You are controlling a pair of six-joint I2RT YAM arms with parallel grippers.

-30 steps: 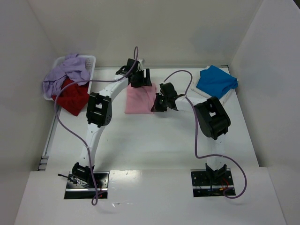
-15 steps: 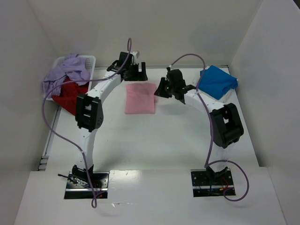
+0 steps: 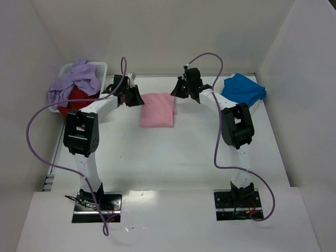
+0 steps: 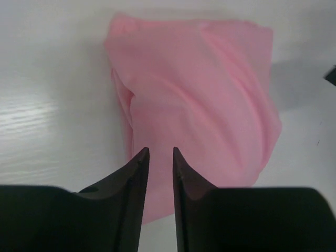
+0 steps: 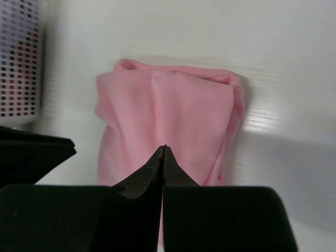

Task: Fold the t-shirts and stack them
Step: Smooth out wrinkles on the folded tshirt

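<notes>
The pink t-shirt (image 3: 157, 110) lay folded mid-desk (image 3: 157, 157) and the blue t-shirt (image 3: 242, 90) folded far right, stacked on a white cloth, while the red t-shirt (image 3: 73, 98) and lavender t-shirt (image 3: 79, 76) sat crumpled at the basket (image 3: 101, 66); left claw (image 4: 158, 152) slightly parted, right claw (image 5: 164, 148) pressed together, both empty.

Top cam high, looks down; wrist cams close; all share pink t-shirt (image 3: 157, 110).

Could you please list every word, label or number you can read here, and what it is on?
None: nothing readable in any view. The pink t-shirt, blue t-shirt, red t-shirt, lavender t-shirt and white basket are all plain.
</notes>
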